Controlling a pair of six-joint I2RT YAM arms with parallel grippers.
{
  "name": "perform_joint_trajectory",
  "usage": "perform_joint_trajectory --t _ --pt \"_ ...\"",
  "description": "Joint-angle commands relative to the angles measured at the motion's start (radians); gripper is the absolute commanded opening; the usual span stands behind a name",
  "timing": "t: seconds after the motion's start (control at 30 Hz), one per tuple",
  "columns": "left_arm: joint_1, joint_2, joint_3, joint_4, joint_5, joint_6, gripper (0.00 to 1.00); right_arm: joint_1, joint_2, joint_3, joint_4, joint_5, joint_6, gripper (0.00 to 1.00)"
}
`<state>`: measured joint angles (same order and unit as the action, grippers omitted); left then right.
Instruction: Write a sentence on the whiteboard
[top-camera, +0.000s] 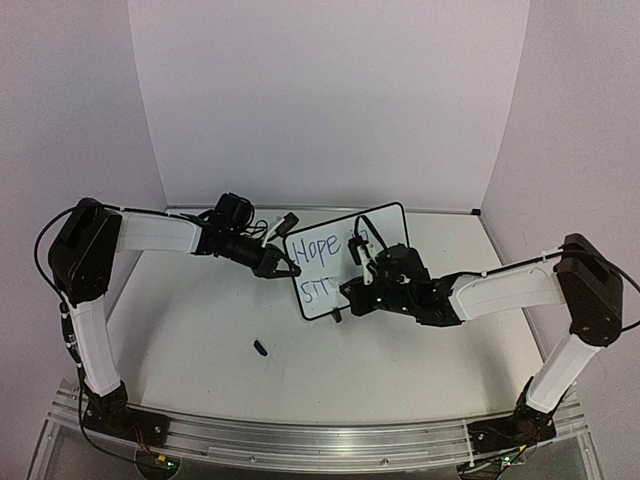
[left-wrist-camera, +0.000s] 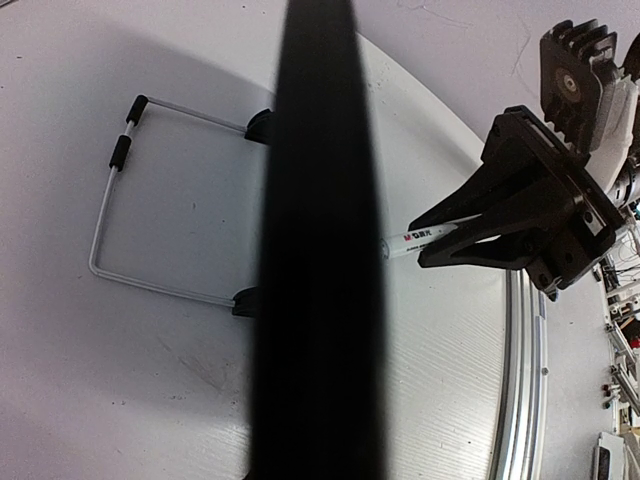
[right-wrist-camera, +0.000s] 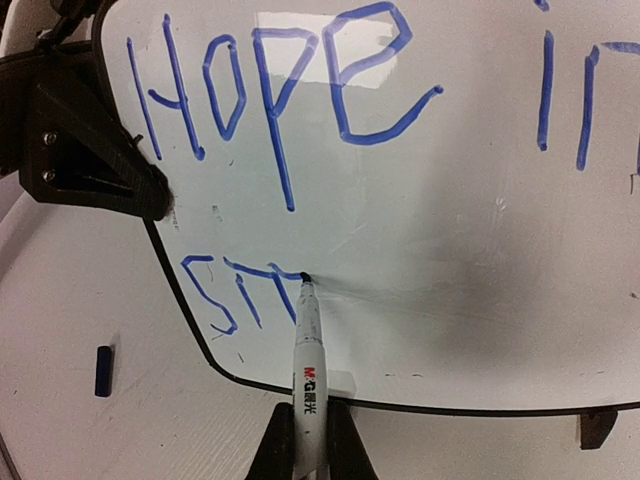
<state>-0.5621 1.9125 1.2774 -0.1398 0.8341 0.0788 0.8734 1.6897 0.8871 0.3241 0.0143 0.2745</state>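
Top view: whiteboard (top-camera: 350, 262) stands tilted mid-tabletop (top-camera: 200, 330), between the two end effectors. Left end effector (top-camera: 289, 270) is clamped on the board's left edge. Right end effector (top-camera: 352, 293) sits against the board's front, low down; grip is unclear from here. Sentence (top-camera: 320, 250) in blue reads "Hope" plus a few strokes underneath. A small dark cap (top-camera: 260, 348) lies on the tabletop, near side of the left end effector and apart from it.

Left wrist view: board edge-on, a blurred black bar right at this end effector. Wire stand (left-wrist-camera: 105, 225) lies behind the board. Right end effector on the front side, closed around a white marker (left-wrist-camera: 420, 238).

Right wrist view: fingers (right-wrist-camera: 275, 450) pinch the marker barrel. Marker tip touches the board straight ahead of the end effector, at the second line. Top line reads "Hope in"; below it only some opening strokes. Left end effector grips the board's upper left edge. Blue cap lies ahead-left, off the board.
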Motion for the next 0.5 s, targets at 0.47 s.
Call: perform_joint_trajectory --t 0.47 --pt "-0.024 0.009 0.030 -0.053 0.012 0.006 0.00 -0.011 -0.023 -0.052 -0.012 0.038 0.022 0.00"
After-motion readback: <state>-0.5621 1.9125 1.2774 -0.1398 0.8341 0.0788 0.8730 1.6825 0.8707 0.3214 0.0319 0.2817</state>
